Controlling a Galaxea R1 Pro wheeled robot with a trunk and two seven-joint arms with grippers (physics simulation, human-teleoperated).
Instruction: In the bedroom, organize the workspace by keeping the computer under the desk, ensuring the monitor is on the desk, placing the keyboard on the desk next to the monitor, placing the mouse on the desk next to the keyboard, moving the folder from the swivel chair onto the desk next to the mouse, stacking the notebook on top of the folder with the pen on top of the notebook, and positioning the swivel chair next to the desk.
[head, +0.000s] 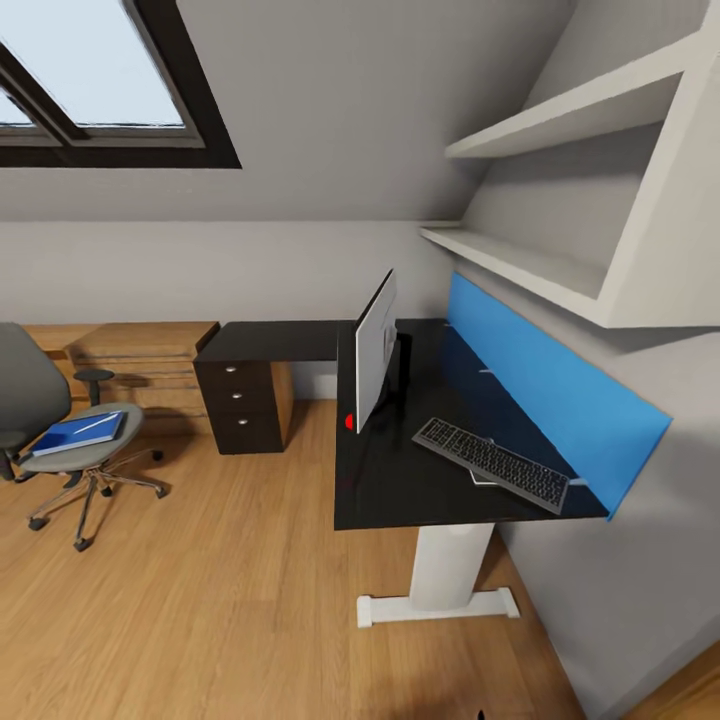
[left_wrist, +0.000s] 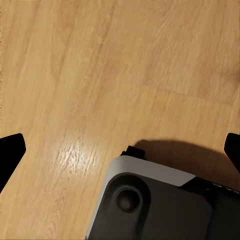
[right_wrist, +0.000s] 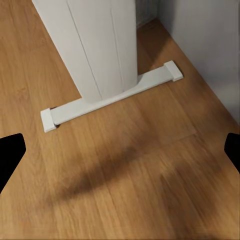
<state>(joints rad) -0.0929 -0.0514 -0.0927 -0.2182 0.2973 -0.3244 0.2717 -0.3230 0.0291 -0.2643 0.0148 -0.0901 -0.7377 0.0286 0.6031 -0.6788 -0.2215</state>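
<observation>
The folder (head: 78, 432) is seen on the chair (head: 70, 440) seat, far left of the desk (head: 420, 470), so the left arm is judged nearer. Both grippers, left (left_wrist: 120, 150) and right (right_wrist: 120, 150), are spread wide and empty over the floor (left_wrist: 100, 75).

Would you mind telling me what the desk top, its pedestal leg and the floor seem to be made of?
The desk top looks like smooth black laminate with a faint sheen. Its pedestal leg seems to be white painted metal, plain with straight seams. The floor appears to be light varnished wood planks with visible grain and glare.
</observation>
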